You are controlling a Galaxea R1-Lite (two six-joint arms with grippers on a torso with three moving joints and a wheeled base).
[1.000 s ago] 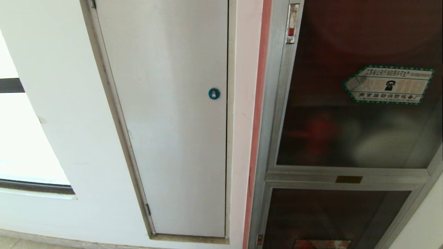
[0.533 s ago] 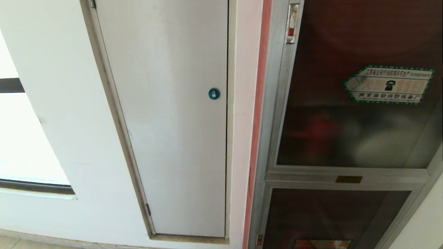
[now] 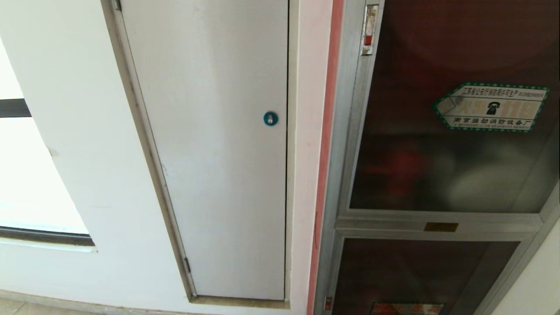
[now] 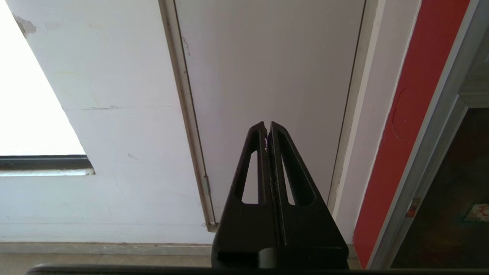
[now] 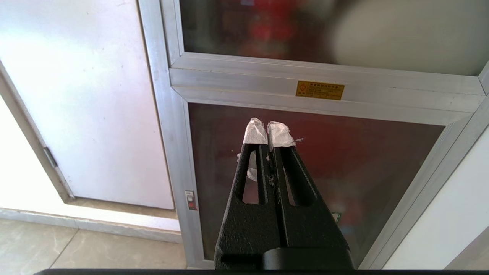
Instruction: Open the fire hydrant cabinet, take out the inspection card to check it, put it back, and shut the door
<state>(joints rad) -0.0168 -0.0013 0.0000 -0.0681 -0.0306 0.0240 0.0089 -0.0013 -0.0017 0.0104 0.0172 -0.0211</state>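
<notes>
The fire hydrant cabinet (image 3: 345, 144) fills the right of the head view, its silver frame set in the wall. Its door (image 3: 455, 170) of dark tinted glass is closed, with a green-bordered sticker (image 3: 492, 107) and a small red-marked latch (image 3: 369, 29) on the frame's left side. Red and pale shapes show dimly behind the glass. The inspection card is hidden. Neither arm shows in the head view. My right gripper (image 5: 268, 130) is shut and empty, its tips wrapped in white, facing the lower glass door (image 5: 344, 152). My left gripper (image 4: 267, 128) is shut and empty before the grey-white panel.
A grey-white panel door (image 3: 218, 148) with a blue round lock (image 3: 271, 118) stands left of the cabinet, with a red strip (image 3: 326, 131) between them. A window (image 3: 26, 183) is at the far left. The lower door has its own small latch (image 5: 190, 199). Tiled floor (image 5: 76, 248) lies below.
</notes>
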